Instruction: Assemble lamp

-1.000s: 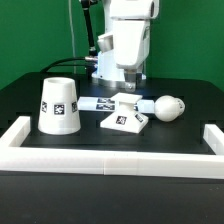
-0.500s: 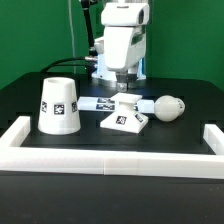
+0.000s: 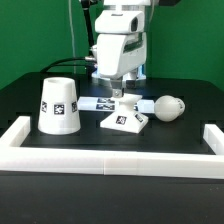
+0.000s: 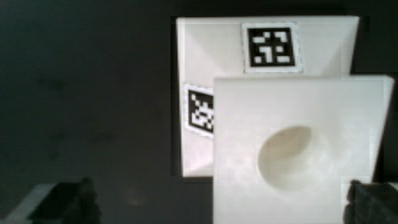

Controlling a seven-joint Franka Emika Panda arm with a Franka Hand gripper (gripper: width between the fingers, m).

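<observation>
The white lamp base [image 3: 125, 120], a flat block with tags and a round socket hole [image 4: 294, 152], lies at the table's middle. My gripper [image 3: 118, 93] hangs just above its far edge, open and empty. In the wrist view the gripper [image 4: 222, 205] has its dark fingertips [image 4: 71, 200] wide apart, one on either side of the base. The white cone lamp shade [image 3: 58, 105] stands at the exterior view's left. The bulb [image 3: 166, 106] lies on its side at the exterior view's right of the base.
The marker board [image 3: 97, 104] lies flat behind the base. A low white wall [image 3: 110, 161] runs along the table's front and both sides. The tabletop is black.
The gripper has moved a little toward the exterior view's left and come down closer to the lamp base. The parts have not moved.
</observation>
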